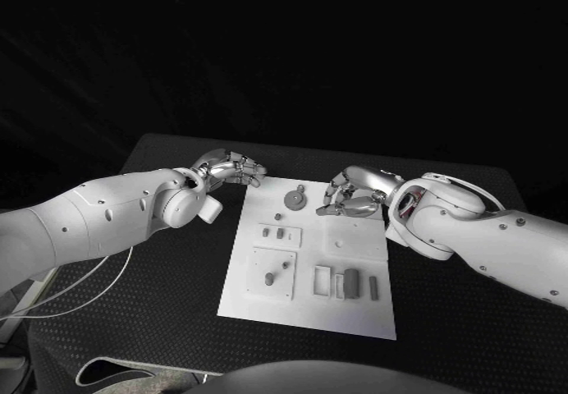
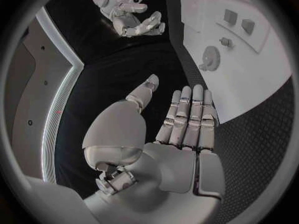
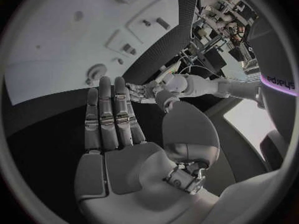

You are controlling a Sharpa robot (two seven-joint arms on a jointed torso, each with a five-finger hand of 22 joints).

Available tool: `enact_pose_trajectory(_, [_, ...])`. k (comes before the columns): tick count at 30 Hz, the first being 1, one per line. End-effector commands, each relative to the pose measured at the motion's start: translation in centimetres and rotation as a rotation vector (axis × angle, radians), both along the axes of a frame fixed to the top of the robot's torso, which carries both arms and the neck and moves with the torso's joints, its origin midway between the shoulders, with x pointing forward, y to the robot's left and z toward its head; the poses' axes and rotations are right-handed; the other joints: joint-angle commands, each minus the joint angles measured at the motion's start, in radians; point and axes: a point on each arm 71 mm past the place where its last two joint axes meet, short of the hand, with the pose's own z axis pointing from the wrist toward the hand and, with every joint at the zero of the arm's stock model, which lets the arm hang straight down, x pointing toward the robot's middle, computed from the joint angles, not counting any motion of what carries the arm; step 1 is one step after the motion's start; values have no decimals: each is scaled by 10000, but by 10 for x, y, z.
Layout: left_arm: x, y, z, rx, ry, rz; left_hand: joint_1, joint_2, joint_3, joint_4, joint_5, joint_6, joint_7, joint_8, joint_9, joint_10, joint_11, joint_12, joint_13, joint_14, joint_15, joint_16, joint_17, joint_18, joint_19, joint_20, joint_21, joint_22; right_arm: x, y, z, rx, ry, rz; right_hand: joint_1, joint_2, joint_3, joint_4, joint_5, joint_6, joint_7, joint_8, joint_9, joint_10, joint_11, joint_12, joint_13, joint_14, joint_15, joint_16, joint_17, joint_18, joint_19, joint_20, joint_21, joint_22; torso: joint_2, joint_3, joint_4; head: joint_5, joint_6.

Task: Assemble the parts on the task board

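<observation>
On the black counter (image 1: 177, 345), the white task board (image 1: 310, 312) lies in the middle, its long sides running from near to far. At the board's far end sits a round, gear-like part (image 1: 295, 198), with a small peg (image 1: 278, 217) just nearer the robot. Two small blocks (image 1: 275, 234) rest on a raised plate (image 1: 290, 243) toward the board's left side, and a larger raised plate (image 1: 258, 279) with two dark upright pegs lies nearer still. Two dark bar-shaped parts (image 1: 347, 283) and two white open frames lie side by side in the near right area, close to one another.

Left of the board's far corner, the left robot hand (image 1: 231, 170) hovers with nothing in it; the left wrist view shows its fingers (image 2: 190, 117) straight, held close together, thumb set apart, palm open above the counter beside the board edge. Across the board, the right robot hand (image 1: 351, 194) sits over the far right corner, near the gear-like part. The right wrist view shows its fingers (image 3: 112, 117) likewise extended side by side, thumb apart, holding nothing, with the board (image 3: 62, 45) beyond the fingertips and the left robot hand (image 3: 146, 91) facing it. Neither robot hand touches any part.
</observation>
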Motion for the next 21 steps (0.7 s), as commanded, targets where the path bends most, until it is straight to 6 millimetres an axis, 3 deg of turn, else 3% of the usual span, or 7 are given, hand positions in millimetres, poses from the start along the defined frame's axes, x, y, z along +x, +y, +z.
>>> enact_pose_trajectory(1, [1,-3,2,-277,-131,-41,-243,35,10,100,-40,-28,-2,29,-9,51,-23,70,14,50,27,-50,43,-75,16,-1,38,-21,-9,-18,-26,-680,4529,-945,-622,-276,-106,579,12,-105,-150,-20,65,622,-181,714,697,616,-376,848,670,248,698,-57,225,162,14,9,-46,-189,35])
enact_pose_trajectory(3, [1,-4,2,-288,-146,-53,-279,46,12,108,-34,-23,-2,32,-9,54,-25,73,15,52,27,-55,54,-75,18,-2,38,-25,-12,-23,-29,-585,4653,-1142,-616,-329,-108,783,56,-123,-247,-64,217,72,-237,2512,2701,174,-668,2789,2609,352,1162,-116,473,277,21,23,-86,-185,60])
enact_pose_trajectory(6, [1,-4,2,-293,-156,-58,-312,55,14,113,-35,-16,-5,37,-9,59,-27,76,15,55,26,-61,65,-75,19,-4,38,-30,-15,-33,-30,-767,4303,-1351,-641,-366,-228,872,78,59,-331,20,442,-717,-390,4840,4965,201,-964,4499,3809,356,1761,-407,1138,299,30,61,-127,-197,74])
enact_pose_trajectory(7, [1,-3,2,-291,-152,-55,-322,57,14,115,-35,-16,-5,37,-10,59,-27,76,15,55,26,-63,67,-75,19,-4,38,-31,-16,-36,-31,-752,4352,-1433,-715,-621,-267,1009,189,121,-400,59,601,-1212,-424,6335,6322,278,-1187,5623,4456,344,2124,-610,1720,270,30,76,-143,-191,74])
enact_pose_trajectory(13, [1,-3,1,-308,-117,-106,-351,107,45,118,-26,-24,-6,35,-15,50,-25,73,12,49,25,-79,86,-74,17,-6,37,-38,-28,-59,-45,-1963,5408,-1651,-896,-24,-214,1410,7,626,-583,354,1094,-1635,-626,8357,7893,316,-1439,7330,4867,363,2322,-952,3129,314,15,82,-160,-455,62])
enact_pose_trajectory(16, [1,0,1,-276,-108,-50,-391,137,57,130,-26,-29,-4,33,-18,42,-21,70,10,40,30,-94,96,-75,9,-1,33,-44,-36,-66,-55,-2411,5753,-1735,-1057,226,-408,1321,16,694,-621,385,1323,-1791,-688,8821,8189,160,-1512,7942,4777,363,2132,-1068,3788,300,3,67,-166,-482,45])
enact_pose_trajectory(21, [1,1,-1,-257,12,-88,-454,141,63,130,-24,-60,8,18,-29,14,-12,56,3,13,41,-125,112,-75,-15,9,24,-56,-42,-63,-61,-2901,5500,-1751,-1155,293,-409,1135,8,661,-631,299,1592,-1884,-681,9033,8220,-59,-1523,8395,4461,363,1812,-1090,4419,278,24,114,-208,-507,42])
